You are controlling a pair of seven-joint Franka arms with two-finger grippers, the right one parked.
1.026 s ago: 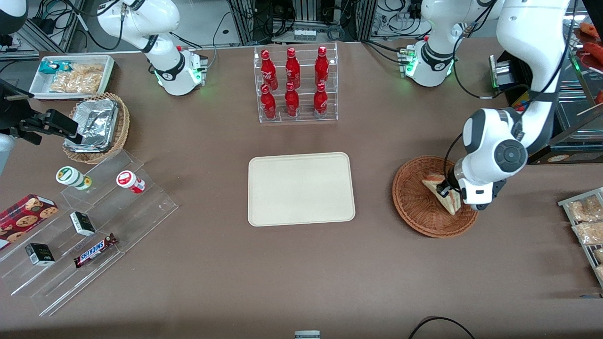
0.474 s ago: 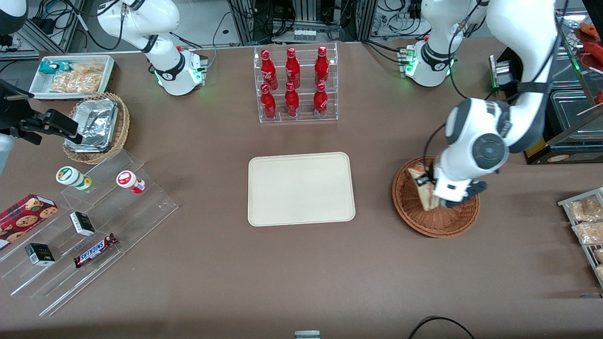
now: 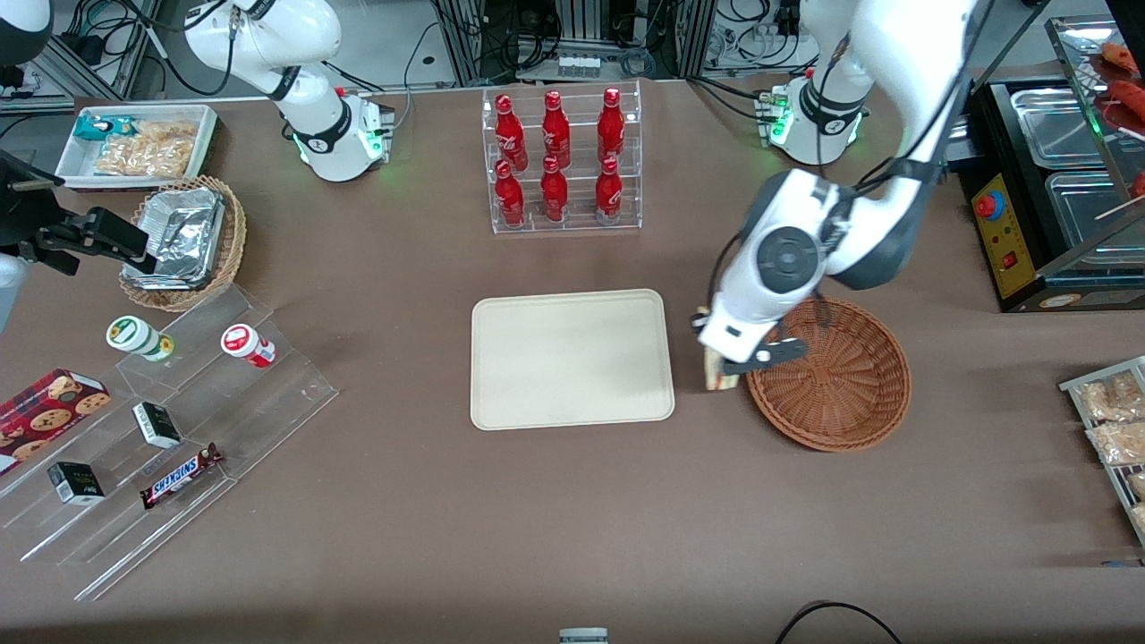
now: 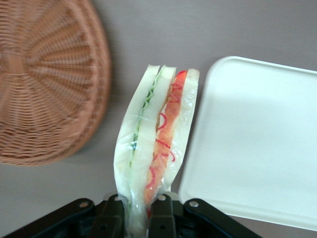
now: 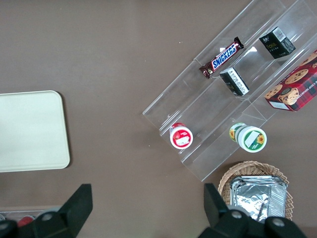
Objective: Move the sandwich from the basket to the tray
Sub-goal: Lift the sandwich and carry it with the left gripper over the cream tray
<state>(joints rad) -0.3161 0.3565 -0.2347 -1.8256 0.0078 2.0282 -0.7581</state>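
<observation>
Gripper (image 4: 136, 218) is pinching the sandwich (image 4: 156, 144) (wrapped, filling edge showing), hanging over bare table between basket (image 3: 841, 376) and tray (image 3: 572, 358).

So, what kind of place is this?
Probably a lab mock-up of a snack shop: red bottles in a clear rack, a Snickers bar on acrylic steps, and the gripper carrying a wrapped sandwich.

Brown tabletop (image 3: 402, 537) with goods set out on it.
The tray (image 3: 572, 358) lies mid-table; the basket (image 3: 836, 376) sits nearby toward the working arm's end, a clear bottle rack (image 3: 564, 161) farther from the camera, a stepped acrylic stand (image 3: 170, 438) toward the parked arm's end. The claw (image 3: 718, 362) hangs above the tabletop between tray and basket.
</observation>
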